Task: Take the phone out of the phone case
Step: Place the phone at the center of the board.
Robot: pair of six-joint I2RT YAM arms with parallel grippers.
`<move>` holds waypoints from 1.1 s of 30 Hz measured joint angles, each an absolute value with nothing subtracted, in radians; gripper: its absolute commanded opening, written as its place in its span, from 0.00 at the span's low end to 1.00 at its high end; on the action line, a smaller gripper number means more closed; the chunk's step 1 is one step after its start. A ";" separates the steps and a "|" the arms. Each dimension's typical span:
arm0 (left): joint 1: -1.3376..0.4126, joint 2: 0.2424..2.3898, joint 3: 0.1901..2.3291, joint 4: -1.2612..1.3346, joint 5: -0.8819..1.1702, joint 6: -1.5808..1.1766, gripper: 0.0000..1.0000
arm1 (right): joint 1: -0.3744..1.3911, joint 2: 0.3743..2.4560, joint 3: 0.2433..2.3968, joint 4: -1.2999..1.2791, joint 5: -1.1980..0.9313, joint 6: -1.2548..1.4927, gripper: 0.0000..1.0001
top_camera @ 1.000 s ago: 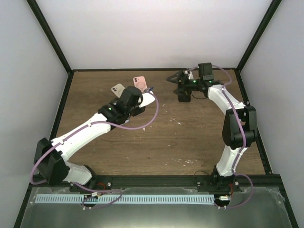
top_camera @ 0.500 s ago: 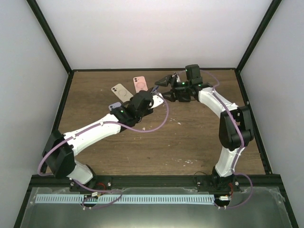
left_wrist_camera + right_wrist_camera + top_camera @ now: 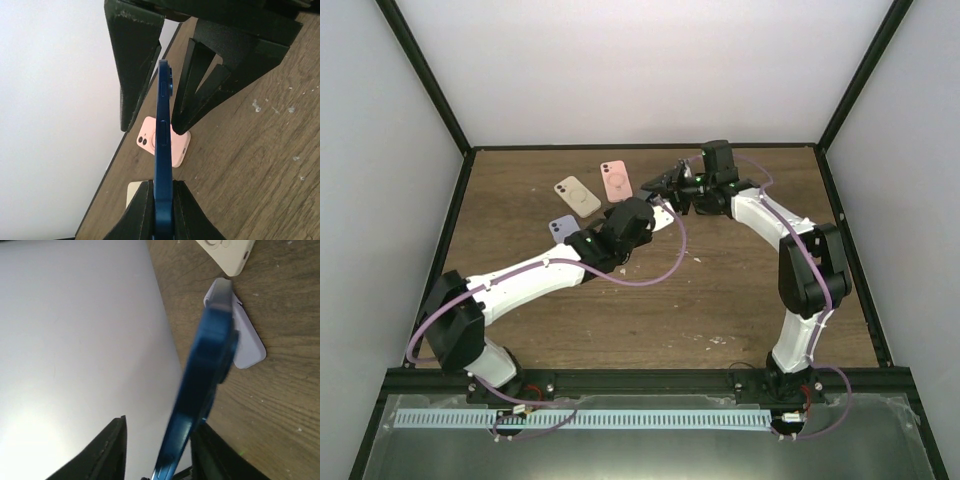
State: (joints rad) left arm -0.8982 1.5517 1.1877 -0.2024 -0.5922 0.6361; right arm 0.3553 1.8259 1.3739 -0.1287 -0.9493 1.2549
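Observation:
A blue phone in its case stands edge-on in the left wrist view, and I cannot tell phone and case apart. My left gripper is shut on its lower end. My right gripper straddles its upper end. One of its fingers touches the phone while the other stands off it. The right wrist view shows the same: the phone leans on the right finger, with a gap to the left finger. From above, both grippers meet at the table's far middle.
Three loose cases lie flat on the wooden table left of the grippers: beige, pink and lavender. White walls and a black frame bound the far edge.
My left arm carried the blue phone right, toward the right gripper. The right gripper swung left over the phone's end and its jaws narrowed around it.

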 measured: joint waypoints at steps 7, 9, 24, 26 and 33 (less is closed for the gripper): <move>-0.902 1.552 1.188 -0.196 -0.609 0.643 0.00 | 0.356 1.827 1.372 -0.123 -0.934 1.280 0.10; -0.904 1.552 1.187 -0.201 -0.609 0.658 0.00 | 0.357 1.827 1.372 -0.129 -0.934 1.296 0.05; -0.910 1.483 1.146 -0.204 -0.577 0.632 0.83 | 0.350 1.838 1.372 -0.141 -0.912 1.202 0.01; -0.909 1.438 1.131 -0.205 -0.562 0.622 0.88 | 0.346 1.838 1.371 -0.142 -0.912 1.180 0.01; -0.886 1.341 1.120 -0.258 -0.478 0.571 1.00 | 0.334 1.837 1.371 -0.144 -0.925 1.061 0.01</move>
